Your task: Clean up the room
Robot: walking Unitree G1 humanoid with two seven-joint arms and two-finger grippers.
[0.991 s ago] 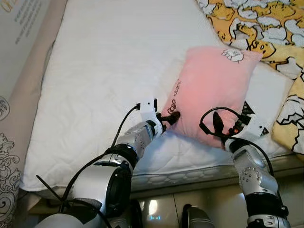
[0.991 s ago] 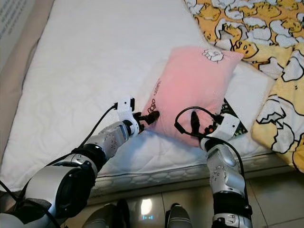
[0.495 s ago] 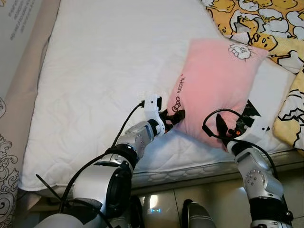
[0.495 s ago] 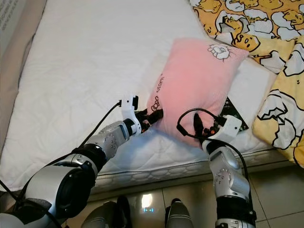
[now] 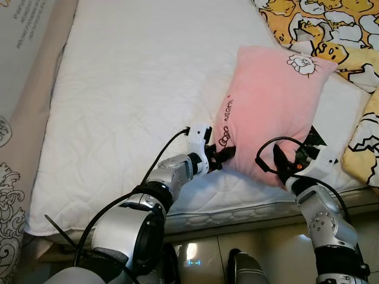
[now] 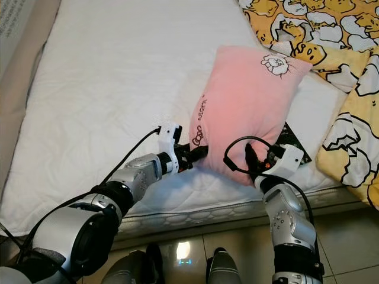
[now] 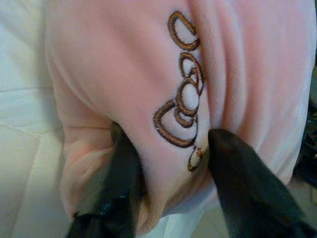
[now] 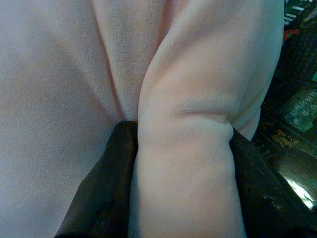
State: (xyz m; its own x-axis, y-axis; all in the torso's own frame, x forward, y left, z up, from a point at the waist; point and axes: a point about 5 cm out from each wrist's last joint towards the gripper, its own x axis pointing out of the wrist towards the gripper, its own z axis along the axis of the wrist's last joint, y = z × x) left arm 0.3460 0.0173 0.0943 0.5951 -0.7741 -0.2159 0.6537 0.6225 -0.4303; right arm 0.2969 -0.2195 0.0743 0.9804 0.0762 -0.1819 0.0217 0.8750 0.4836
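Observation:
A pink pillow (image 5: 269,100) with brown stitched lettering and a small cartoon patch lies on the white mattress (image 5: 136,89), raised along its near edge. My left gripper (image 5: 223,155) is shut on the pillow's near left corner; the left wrist view has both black fingers (image 7: 124,173) pinching the pink fabric (image 7: 163,89) beside the lettering. At the pillow's near right edge my right gripper (image 5: 286,167) is shut on a fold of it, and the right wrist view has the fold (image 8: 183,148) squeezed between two black fingers (image 8: 109,193).
A yellow cartoon-print blanket (image 5: 331,29) covers the bed's far right. A dark printed item (image 6: 290,139) lies under the pillow's right side. A beige patterned wall panel (image 5: 18,148) runs along the left. Glossy floor tiles (image 5: 195,254) lie below the mattress edge.
Both grippers have shifted right and slightly nearer with the pillow held. The pillow's near edge has stayed at about the same height. The camera has moved slightly.

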